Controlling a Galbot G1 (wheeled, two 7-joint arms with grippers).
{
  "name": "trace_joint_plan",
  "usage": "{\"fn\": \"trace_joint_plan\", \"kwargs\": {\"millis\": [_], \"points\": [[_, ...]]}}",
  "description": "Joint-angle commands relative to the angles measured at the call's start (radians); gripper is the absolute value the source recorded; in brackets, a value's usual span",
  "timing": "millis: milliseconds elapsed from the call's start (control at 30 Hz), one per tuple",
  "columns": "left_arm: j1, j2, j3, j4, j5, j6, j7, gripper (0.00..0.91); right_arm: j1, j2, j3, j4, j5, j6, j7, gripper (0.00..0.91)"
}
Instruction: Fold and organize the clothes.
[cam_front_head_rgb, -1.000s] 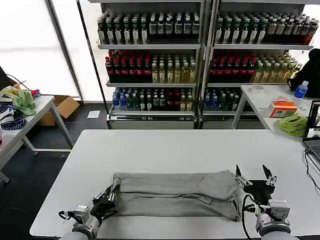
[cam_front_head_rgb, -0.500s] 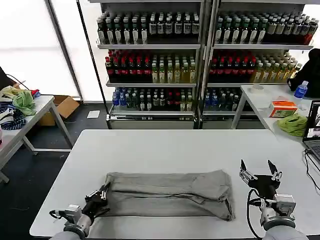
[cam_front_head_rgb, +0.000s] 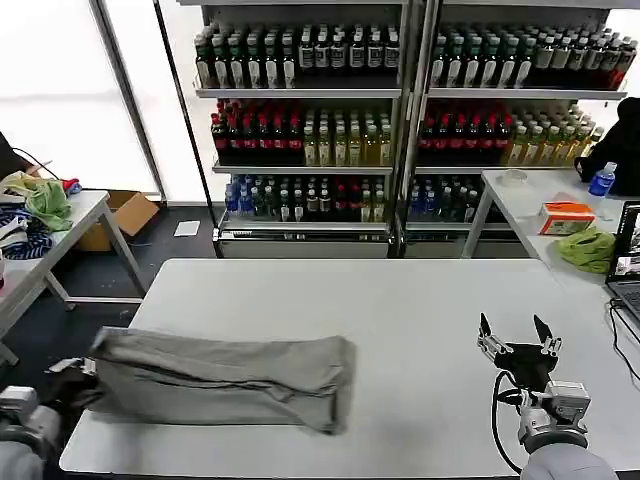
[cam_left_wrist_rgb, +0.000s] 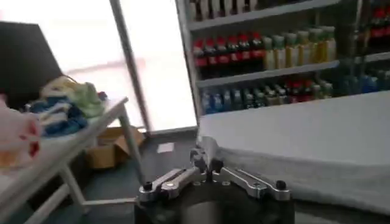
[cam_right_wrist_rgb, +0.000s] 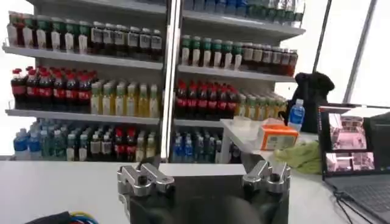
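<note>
While the folded light grey cotton T-shirt (cam_front_head_rgb: 220, 378) lay across the near middle of the white rectangular table (cam_front_head_rgb: 400, 310) half a second ago, it now sits at the table's near left corner, its left end hanging a little past the edge. The left gripper (cam_front_head_rgb: 62, 372) has dragged it there: it is at the shirt's left end, off the table's corner, and in the left wrist view its fingers (cam_left_wrist_rgb: 207, 163) are pressed together on a pinch of grey cloth. The shirt has kept its long, narrow folded shape, with some wrinkling at its right end.

The right gripper (cam_front_head_rgb: 517, 335) hovers over the near right of the table, well apart from the shirt, its two fingers spread wide with nothing between them; it has barely moved in that time.

Judging from this, the folding looks done and the organizing has begun: the garment is being slid aside to the left. What is left is probably to let go of the cloth. The overhanging end could slip off the table if it is pulled further.
</note>
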Motion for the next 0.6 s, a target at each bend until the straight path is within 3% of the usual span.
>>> {"fn": "trace_joint_plan", "kwargs": {"millis": [33,367,600], "points": [[-0.009,0.163,-0.145,0.073,-0.049,-0.001,0.006,0.000,-0.003,0.000,0.004,0.002,0.005,0.003,0.004,0.907],[0.024,0.032,-0.014,-0.108,0.038,0.002,-0.030,0.000,-0.031,0.006,0.008,0.013,-0.001,0.004,0.008,0.907],[0.015,-0.032,0.333,-0.313,0.180,0.043,-0.134,0.000,-0.058,0.022,0.010,0.033,-0.020,0.002,0.010,0.907]]}}
